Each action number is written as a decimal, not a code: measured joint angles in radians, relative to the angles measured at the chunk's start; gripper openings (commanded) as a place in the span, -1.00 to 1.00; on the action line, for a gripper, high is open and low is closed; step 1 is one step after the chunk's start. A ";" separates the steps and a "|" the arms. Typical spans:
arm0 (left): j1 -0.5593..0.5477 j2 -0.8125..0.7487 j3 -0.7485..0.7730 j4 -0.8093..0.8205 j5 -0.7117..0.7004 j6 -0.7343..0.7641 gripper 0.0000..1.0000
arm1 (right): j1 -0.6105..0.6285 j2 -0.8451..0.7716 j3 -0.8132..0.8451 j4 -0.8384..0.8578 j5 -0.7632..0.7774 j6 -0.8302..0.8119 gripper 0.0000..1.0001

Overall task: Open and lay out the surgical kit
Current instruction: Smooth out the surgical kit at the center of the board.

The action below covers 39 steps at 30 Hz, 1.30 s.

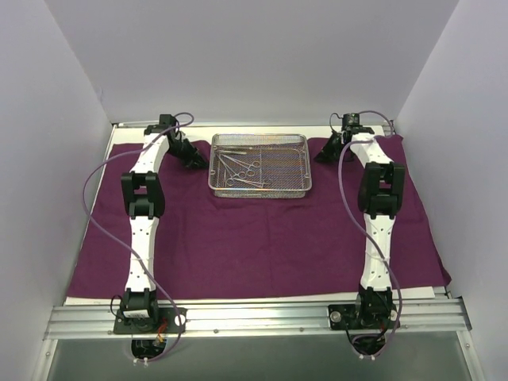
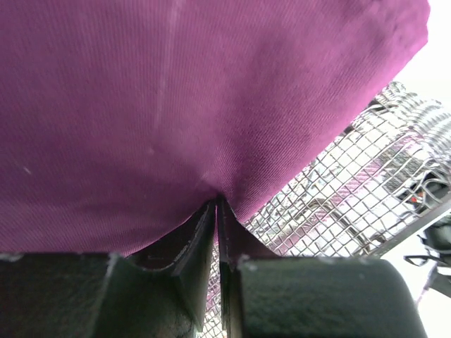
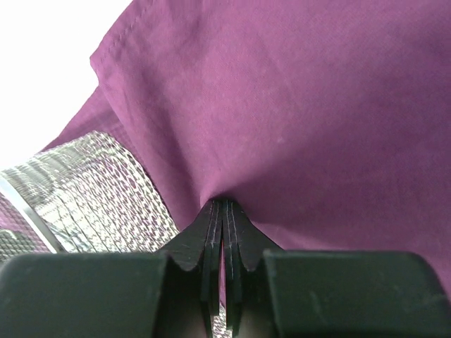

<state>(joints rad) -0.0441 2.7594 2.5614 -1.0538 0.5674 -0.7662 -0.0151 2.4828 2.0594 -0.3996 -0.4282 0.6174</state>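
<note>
The dark purple cloth wrap (image 1: 254, 238) lies spread flat over the table. The silver wire-mesh tray (image 1: 295, 189) sits on it at the back centre, holding several scissor-handled clamps (image 1: 240, 167). My left gripper (image 1: 196, 161) is at the tray's left side, shut on a pinch of the cloth (image 2: 141, 127); the tray's mesh (image 2: 352, 190) shows to its right. My right gripper (image 1: 322, 155) is at the tray's right side, shut on a pinch of the cloth (image 3: 296, 105); the mesh (image 3: 91, 197) shows to its left.
White walls close in the left, right and back. A metal rail (image 1: 254, 316) with both arm bases runs along the near edge. Purple cables loop beside each arm (image 1: 91, 198).
</note>
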 measured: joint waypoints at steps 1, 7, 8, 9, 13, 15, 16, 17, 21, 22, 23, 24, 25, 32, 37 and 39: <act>0.005 0.012 0.016 0.002 0.013 -0.008 -0.64 | -0.005 0.009 0.012 0.003 -0.005 0.012 -1.00; 0.042 0.056 0.069 0.012 0.073 -0.043 -0.64 | -0.017 0.069 0.102 0.013 -0.029 0.075 -1.00; 0.051 0.069 0.088 0.011 0.081 -0.045 -0.63 | -0.017 0.084 0.124 0.014 -0.031 0.084 -1.00; 0.060 0.082 0.109 0.012 0.089 -0.046 -0.58 | -0.017 0.099 0.148 0.012 -0.034 0.092 -1.00; 0.094 0.114 0.161 0.022 0.119 -0.054 -0.42 | -0.017 0.140 0.217 0.004 -0.036 0.117 -1.00; 0.107 0.116 0.166 0.027 0.126 -0.053 -0.39 | -0.019 0.129 0.196 0.018 -0.031 0.126 -1.00; 0.116 0.116 0.168 0.027 0.126 -0.049 -0.37 | -0.023 0.109 0.152 0.047 -0.023 0.132 -1.00; 0.122 0.115 0.168 0.027 0.126 -0.042 -0.37 | -0.025 0.082 0.098 0.077 -0.016 0.141 -1.00; 0.136 0.103 0.167 0.013 0.111 -0.003 -0.28 | -0.038 0.011 -0.028 0.126 0.005 0.138 -1.00; 0.138 0.094 0.163 0.007 0.091 0.017 -0.28 | -0.045 0.010 -0.027 0.121 0.005 0.132 -1.00; 0.140 0.080 0.155 0.000 0.066 0.035 -0.28 | -0.052 0.010 -0.022 0.114 0.005 0.118 -1.00; 0.141 0.063 0.142 -0.010 0.035 0.055 -0.27 | -0.058 0.011 -0.014 0.100 0.009 0.103 -1.00; 0.142 0.043 0.125 -0.023 0.002 0.077 -0.25 | -0.063 0.011 -0.004 0.085 0.019 0.085 -1.00; 0.146 -0.254 -0.221 -0.048 -0.275 0.214 -0.06 | -0.071 -0.001 0.003 0.050 0.057 -0.025 -0.80; 0.151 -0.464 -0.410 -0.039 -0.377 0.285 -0.06 | -0.066 -0.003 0.050 -0.019 0.084 -0.112 0.02; 0.156 -0.522 -0.497 -0.024 -0.404 0.308 -0.05 | -0.063 -0.025 0.046 -0.047 0.114 -0.129 0.18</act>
<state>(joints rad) 0.1116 2.2375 2.0644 -1.0775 0.1635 -0.4580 -0.0784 2.4580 2.1052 -0.4469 -0.3145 0.4889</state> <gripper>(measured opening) 0.473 0.499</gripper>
